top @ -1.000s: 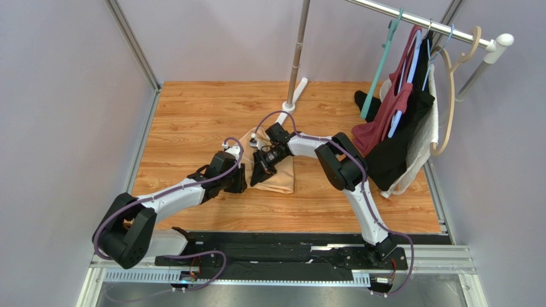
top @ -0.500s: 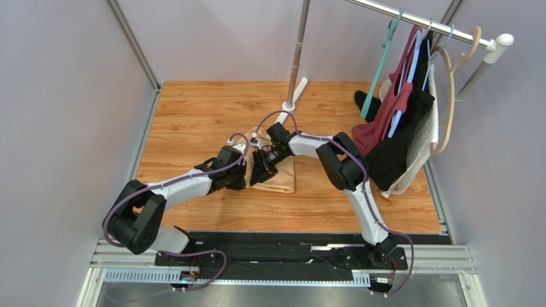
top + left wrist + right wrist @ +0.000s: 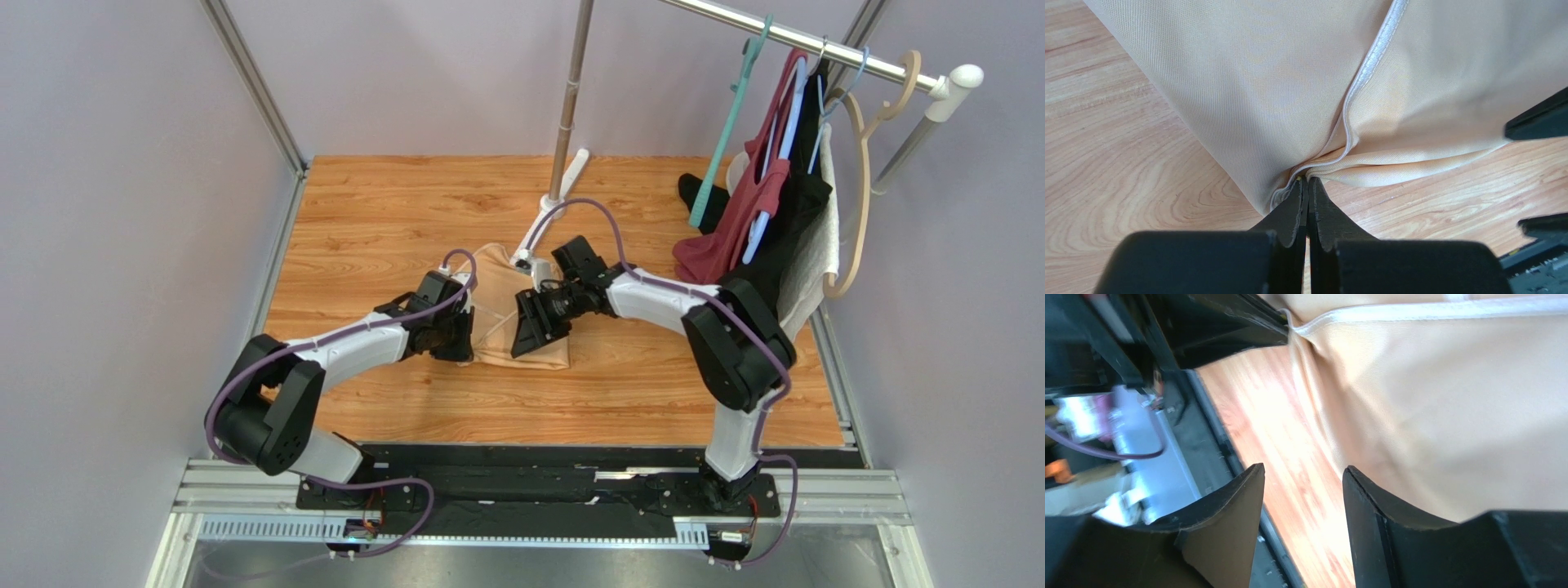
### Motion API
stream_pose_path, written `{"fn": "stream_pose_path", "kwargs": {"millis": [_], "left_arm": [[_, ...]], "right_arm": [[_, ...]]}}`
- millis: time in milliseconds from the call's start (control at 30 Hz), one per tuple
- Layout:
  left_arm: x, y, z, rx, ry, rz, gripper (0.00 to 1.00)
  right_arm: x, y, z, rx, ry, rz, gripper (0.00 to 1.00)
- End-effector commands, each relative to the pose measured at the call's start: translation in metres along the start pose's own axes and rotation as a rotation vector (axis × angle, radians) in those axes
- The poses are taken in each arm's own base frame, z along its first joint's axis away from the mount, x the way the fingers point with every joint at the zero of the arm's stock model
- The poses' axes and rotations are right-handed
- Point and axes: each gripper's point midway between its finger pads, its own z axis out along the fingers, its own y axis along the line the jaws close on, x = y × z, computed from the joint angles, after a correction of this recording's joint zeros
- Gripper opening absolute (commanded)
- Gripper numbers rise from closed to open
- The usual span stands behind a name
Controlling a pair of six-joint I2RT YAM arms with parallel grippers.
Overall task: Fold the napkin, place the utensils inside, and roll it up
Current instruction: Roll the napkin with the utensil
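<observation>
**Top view:** bright, even overhead light; only soft, short shadows fall on the worktop; focus sharp throughout.
**Left wrist view:** well lit, the napkin weave crisp, my dark jaws slightly soft in the foreground.
**Right wrist view:** smeared by blur, with white glare washing out the worktop grain between my jaws.

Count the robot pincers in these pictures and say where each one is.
2. The left pincer is clamped on the hemmed edge of the napkin, at its left side. The right pincer is open over the napkin, across from the left one. None appears hidden.
</observation>
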Motion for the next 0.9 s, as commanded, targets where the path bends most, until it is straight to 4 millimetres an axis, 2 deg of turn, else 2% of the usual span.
{"fn": "stream_pose_path", "kwargs": {"millis": [0,33,67,100,133,167,200,267,300,433,500,567,867], "left_arm": [[-0.003,-0.003,-0.005,0.046,0.036,-0.028,0.00],[-0.003,-0.003,-0.005,0.051,0.039,-0.032,0.00],[-0.004,-0.003,-0.006,0.054,0.039,-0.039,0.00],[-0.004,-0.004,-0.007,0.063,0.049,-0.048,0.00],[-0.003,-0.004,-0.007,0.066,0.056,-0.053,0.00],[-0.005,-0.004,-0.008,0.068,0.056,-0.057,0.00],[-0.004,-0.003,-0.008,0.075,0.066,-0.068,0.00],[-0.005,-0.005,-0.008,0.092,0.072,-0.079,0.00],[-0.006,-0.005,-0.009,0.094,0.072,-0.083,0.00],[-0.008,-0.003,-0.010,0.099,0.075,-0.097,0.00],[-0.007,-0.003,-0.009,0.103,0.083,-0.103,0.00],[-0.007,-0.004,-0.010,0.105,0.088,-0.103,0.00],[-0.008,-0.001,-0.011,0.100,0.083,-0.112,0.00]], "right_arm": [[-0.008,-0.011,-0.020,0.142,-0.173,-0.192,0.54],[-0.007,-0.006,-0.018,0.154,-0.187,-0.258,0.54],[-0.007,-0.018,-0.019,0.251,-0.209,-0.291,0.54],[-0.001,-0.017,-0.022,0.293,-0.217,-0.335,0.54],[0.002,-0.012,-0.017,0.321,-0.220,-0.411,0.54],[-0.004,-0.017,-0.021,0.402,-0.256,-0.442,0.54],[-0.004,-0.010,-0.019,0.405,-0.298,-0.483,0.54],[-0.009,-0.011,-0.024,0.469,-0.338,-0.555,0.55],[-0.009,-0.003,-0.022,0.468,-0.356,-0.595,0.55],[-0.007,0.006,-0.019,0.523,-0.346,-0.717,0.56],[0.000,0.010,-0.011,0.519,-0.320,-0.745,0.56],[0.000,0.003,-0.012,0.576,-0.311,-0.764,0.56],[0.021,0.003,0.012,0.579,-0.212,-0.844,0.56]]}}
